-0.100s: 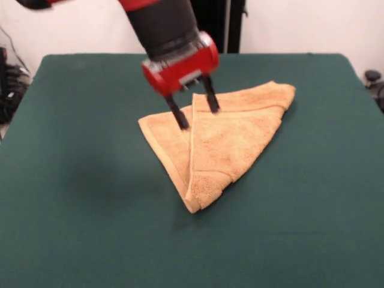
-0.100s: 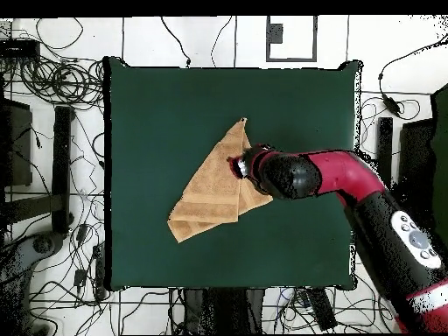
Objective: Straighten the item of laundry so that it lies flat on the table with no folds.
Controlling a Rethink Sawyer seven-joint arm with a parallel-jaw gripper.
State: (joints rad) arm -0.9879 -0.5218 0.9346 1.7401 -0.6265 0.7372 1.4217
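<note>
The item of laundry [image 1: 231,141] is an orange-tan towel folded over itself into a rough triangle near the middle of the green table [image 1: 72,180]. One flap lies on top, and its edge runs down the middle to a point at the front. My gripper [image 1: 198,118] hangs over the towel's back left part, open, with one black finger [image 1: 178,114] on each side of that flap edge. Nothing is held between them, and the tips do not touch the cloth. In the overhead view the gripper [image 2: 238,166] covers the right edge of the towel [image 2: 210,192].
The table [image 2: 157,114] reaches well beyond the towel on every side. Tangled cables [image 2: 61,79] and dark equipment [image 2: 17,131] lie on the floor around it. My red and black arm [image 2: 350,179] crosses the table's right part in the overhead view.
</note>
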